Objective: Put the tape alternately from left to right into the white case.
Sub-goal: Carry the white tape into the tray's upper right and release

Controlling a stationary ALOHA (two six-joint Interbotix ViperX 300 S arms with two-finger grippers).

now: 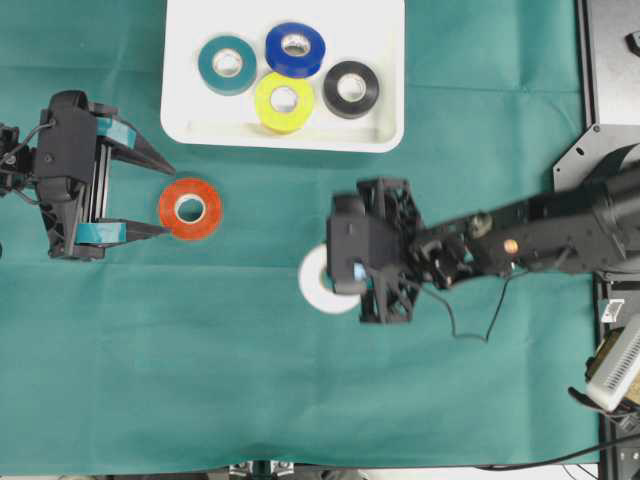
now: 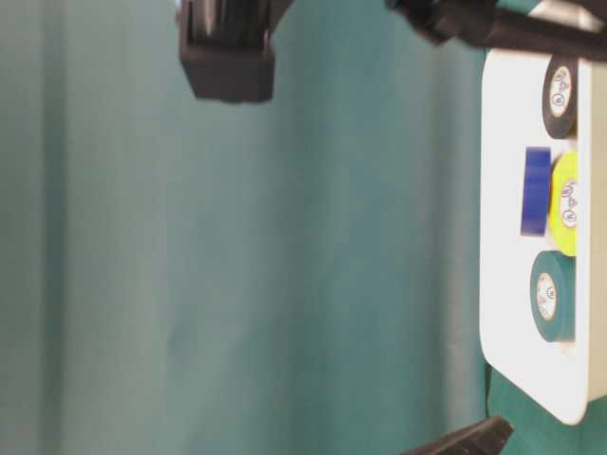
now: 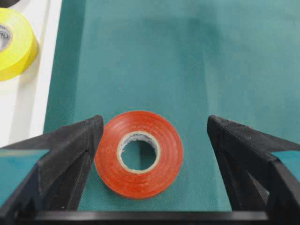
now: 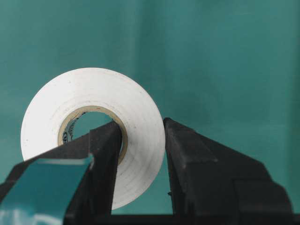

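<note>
The red tape (image 1: 190,208) lies flat on the green cloth just beyond and below the fingertips of my open left gripper (image 1: 168,198). In the left wrist view the red tape (image 3: 168,150) sits close to one finger with a gap to the other, beyond the left gripper's fingertips. My right gripper (image 4: 141,125) is shut on the white tape (image 4: 93,93), one finger through its core and one outside its wall. Overhead, the white tape (image 1: 318,285) is partly hidden under the right gripper (image 1: 345,285). The white case (image 1: 380,40) holds teal (image 1: 228,64), blue (image 1: 295,49), yellow (image 1: 284,101) and black (image 1: 351,89) rolls.
The blue roll rests partly on the yellow one in the case (image 2: 503,142). A dark metal plate (image 1: 610,60) and equipment stand off the cloth at the right edge. Open green cloth stretches along the front.
</note>
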